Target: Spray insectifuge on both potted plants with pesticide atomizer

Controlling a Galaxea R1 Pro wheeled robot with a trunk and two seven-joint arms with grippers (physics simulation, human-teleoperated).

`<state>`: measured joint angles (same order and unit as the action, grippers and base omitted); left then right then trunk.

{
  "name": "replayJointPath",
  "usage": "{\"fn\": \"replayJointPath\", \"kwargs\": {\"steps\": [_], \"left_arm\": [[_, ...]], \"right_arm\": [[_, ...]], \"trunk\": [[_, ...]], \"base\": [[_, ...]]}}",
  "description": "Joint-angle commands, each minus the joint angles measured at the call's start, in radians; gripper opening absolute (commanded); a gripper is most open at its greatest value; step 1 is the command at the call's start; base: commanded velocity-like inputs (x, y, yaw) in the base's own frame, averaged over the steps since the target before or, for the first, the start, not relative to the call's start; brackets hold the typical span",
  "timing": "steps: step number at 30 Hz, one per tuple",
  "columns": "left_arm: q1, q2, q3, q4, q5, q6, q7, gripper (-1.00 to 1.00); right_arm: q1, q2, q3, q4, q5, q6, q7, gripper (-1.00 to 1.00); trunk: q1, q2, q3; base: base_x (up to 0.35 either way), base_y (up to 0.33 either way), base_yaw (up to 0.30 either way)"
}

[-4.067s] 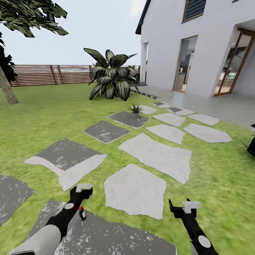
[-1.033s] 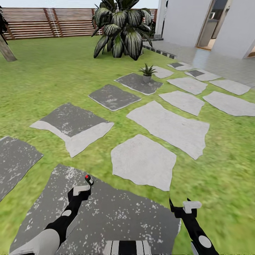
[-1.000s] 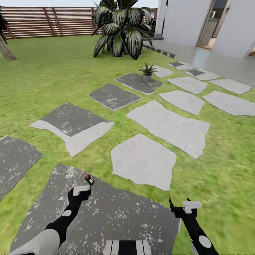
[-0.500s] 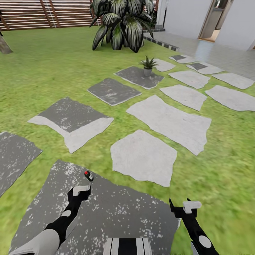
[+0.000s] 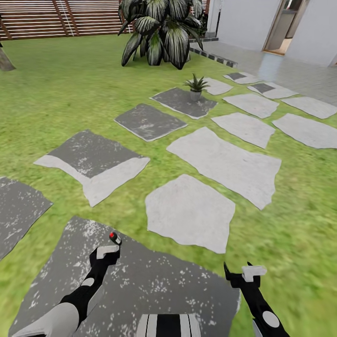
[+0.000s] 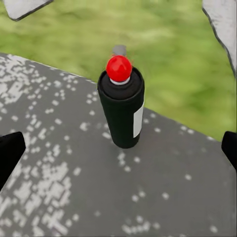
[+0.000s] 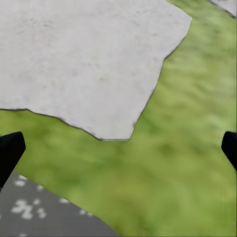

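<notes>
The pesticide atomizer [image 5: 114,238] is a slim dark bottle with a red dot on top and a pale label. It stands upright on a dark speckled paving slab [image 5: 154,281]. My left gripper [image 5: 108,249] hovers just short of it, open. In the left wrist view the pesticide atomizer [image 6: 121,111] stands centred between the wide-apart black fingertips [image 6: 10,154], untouched. My right gripper [image 5: 248,271] is open over the slab's edge and the grass, holding nothing. One potted plant [image 5: 196,85], a small green rosette in a grey pot, sits far ahead on a dark stone.
Pale and dark stepping stones [image 5: 189,213] lie scattered over the lawn between me and the plant. A big striped-leaf shrub [image 5: 159,28] stands behind it, with a wooden fence [image 5: 56,18] at the back. The house wall and tiled terrace [image 5: 290,70] are at the far right.
The whole picture has shifted slightly, so the camera moved. The atomizer stands at the same spot on the slab, and both arms keep their pose.
</notes>
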<state>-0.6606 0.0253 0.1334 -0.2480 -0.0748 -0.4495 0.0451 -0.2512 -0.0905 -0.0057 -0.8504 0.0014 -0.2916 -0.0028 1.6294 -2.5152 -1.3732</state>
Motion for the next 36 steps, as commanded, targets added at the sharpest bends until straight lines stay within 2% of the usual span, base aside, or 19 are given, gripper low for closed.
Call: {"fn": "replayJointPath", "kwargs": {"steps": [1, 23, 27, 31, 36], "left_arm": [[-0.001, 0.0, 0.003, 0.001, -0.008, -0.003, 0.004, 1.0], [0.005, 0.001, 0.003, -0.003, -0.008, -0.012, 0.004, 1.0], [0.013, 0.002, 0.004, 0.0, -0.008, -0.091, 0.005, 1.0], [0.019, 0.006, 0.005, 0.005, -0.008, -0.11, 0.005, 1.0], [0.056, 0.007, 0.006, 0.013, -0.009, -0.121, 0.005, 1.0]], "right_arm": [[0.0, 0.0, 0.0, 0.001, 0.0, -0.003, 0.0, 1.0], [0.0, 0.0, 0.001, -0.001, 0.0, -0.003, 0.0, 1.0], [0.0, 0.0, 0.001, -0.001, 0.0, -0.003, 0.0, 1.0], [0.0, 0.0, 0.001, 0.0, 0.0, -0.003, 0.0, 1.0], [0.0, 0.001, 0.002, 0.001, 0.0, -0.003, 0.0, 1.0]], "trunk": [[0.0, 0.0, -0.001], [0.0, 0.0, -0.001], [0.0, 0.0, -0.001], [0.0, 0.0, -0.001], [0.0, 0.0, -0.001]], "base": [[0.285, -0.054, 0.0], [0.108, -0.008, 0.0], [0.015, 0.0, 0.0], [0.005, 0.0, 0.0], [0.0, 0.0, 0.0]]}}
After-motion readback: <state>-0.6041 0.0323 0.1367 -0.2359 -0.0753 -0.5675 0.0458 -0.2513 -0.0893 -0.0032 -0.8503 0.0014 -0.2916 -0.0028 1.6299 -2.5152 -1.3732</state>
